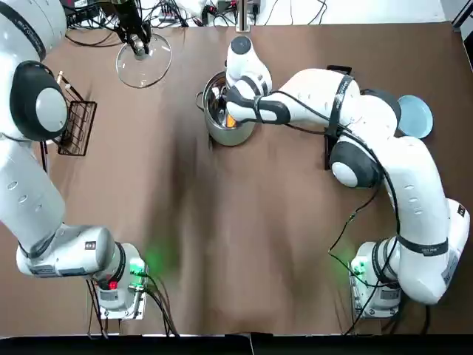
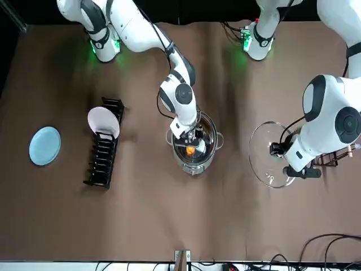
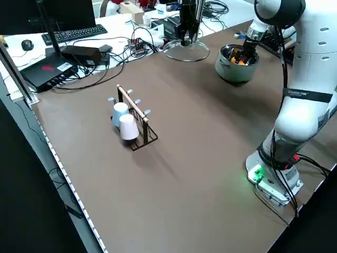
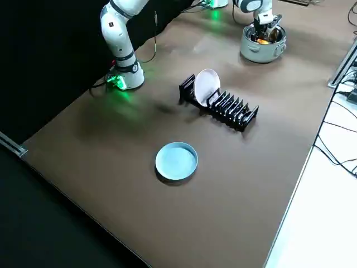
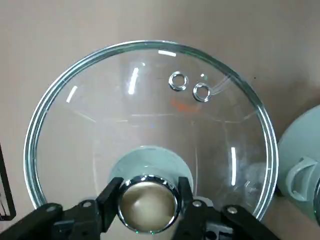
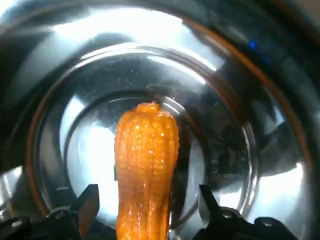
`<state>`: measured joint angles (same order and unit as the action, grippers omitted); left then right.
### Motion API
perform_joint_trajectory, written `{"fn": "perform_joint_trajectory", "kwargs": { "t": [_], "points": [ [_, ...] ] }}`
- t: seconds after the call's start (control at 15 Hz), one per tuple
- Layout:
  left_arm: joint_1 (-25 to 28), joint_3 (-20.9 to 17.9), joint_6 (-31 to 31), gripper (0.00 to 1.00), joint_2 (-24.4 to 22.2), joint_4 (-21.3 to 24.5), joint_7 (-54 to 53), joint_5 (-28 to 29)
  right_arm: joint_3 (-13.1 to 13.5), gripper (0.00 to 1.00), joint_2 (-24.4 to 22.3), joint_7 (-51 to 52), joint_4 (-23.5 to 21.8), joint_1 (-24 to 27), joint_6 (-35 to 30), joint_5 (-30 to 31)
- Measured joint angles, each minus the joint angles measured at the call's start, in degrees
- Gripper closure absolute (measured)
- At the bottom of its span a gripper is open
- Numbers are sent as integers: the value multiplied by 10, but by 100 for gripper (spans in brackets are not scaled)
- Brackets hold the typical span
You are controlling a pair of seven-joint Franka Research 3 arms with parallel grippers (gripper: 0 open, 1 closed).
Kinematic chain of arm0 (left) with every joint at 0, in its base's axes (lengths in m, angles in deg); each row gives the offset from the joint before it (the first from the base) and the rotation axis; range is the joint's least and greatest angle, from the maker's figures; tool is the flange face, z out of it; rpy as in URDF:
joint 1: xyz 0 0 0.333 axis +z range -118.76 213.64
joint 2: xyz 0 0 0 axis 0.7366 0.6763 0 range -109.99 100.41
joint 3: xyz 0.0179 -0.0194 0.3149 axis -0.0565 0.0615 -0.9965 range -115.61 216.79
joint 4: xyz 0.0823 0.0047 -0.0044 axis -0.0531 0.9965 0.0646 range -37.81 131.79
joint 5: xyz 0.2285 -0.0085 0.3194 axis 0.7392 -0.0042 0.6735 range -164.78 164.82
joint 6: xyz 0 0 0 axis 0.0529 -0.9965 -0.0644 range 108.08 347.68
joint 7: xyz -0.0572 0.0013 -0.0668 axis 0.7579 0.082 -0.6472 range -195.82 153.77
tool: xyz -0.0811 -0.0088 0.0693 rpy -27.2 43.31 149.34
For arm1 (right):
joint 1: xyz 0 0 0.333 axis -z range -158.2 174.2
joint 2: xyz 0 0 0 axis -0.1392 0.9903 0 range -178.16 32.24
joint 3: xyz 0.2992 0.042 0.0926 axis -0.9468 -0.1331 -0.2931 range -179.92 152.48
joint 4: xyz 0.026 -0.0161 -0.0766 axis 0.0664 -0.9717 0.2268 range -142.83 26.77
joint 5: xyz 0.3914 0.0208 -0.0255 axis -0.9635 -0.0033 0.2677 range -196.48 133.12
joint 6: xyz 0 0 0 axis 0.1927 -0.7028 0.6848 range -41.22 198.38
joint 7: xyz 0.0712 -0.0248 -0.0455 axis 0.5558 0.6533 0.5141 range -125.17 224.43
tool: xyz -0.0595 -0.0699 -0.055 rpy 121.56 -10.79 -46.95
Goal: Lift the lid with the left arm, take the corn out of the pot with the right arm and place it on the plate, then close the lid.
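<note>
Brown cloth covers the table (image 1: 222, 244), and cables (image 3: 139, 39) crowd one edge. Left of the pot (image 1: 222, 133), the left gripper (image 5: 148, 196) pinches the glass lid (image 5: 150, 100) by its knob. Inside the pot, the right gripper (image 6: 147, 196) gapes wide astride the corn (image 6: 146, 155), clear of it. The plate (image 1: 414, 116) lies well right.

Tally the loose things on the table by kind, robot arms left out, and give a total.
Pot: 1
Lid: 1
Corn: 1
Plates: 2, blue plate, white plate
Racks: 2, plate rack, cup rack
Cups: 2, blue cup, white cup
Total: 9
</note>
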<state>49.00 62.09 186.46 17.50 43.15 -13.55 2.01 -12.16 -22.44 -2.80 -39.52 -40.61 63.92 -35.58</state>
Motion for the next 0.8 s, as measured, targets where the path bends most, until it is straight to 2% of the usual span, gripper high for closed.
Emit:
{"fn": "perform_joint_trajectory", "kwargs": {
  "t": [0.2,0.33,0.6,0.67,0.8],
  "points": [
    [2,-1,0,49,0,0,0,0,0,12,9,-2,2,-2,4,0],
    [2,-2,0,49,0,0,0,0,0,16,10,-5,3,-3,13,0],
    [1,-1,0,49,0,0,0,0,0,56,10,-6,3,-3,27,0],
    [1,-1,0,49,0,0,0,0,0,60,10,-7,3,-3,28,0],
    [1,-1,0,49,0,0,0,0,2,60,10,-8,3,-2,34,0]
  ]
}}
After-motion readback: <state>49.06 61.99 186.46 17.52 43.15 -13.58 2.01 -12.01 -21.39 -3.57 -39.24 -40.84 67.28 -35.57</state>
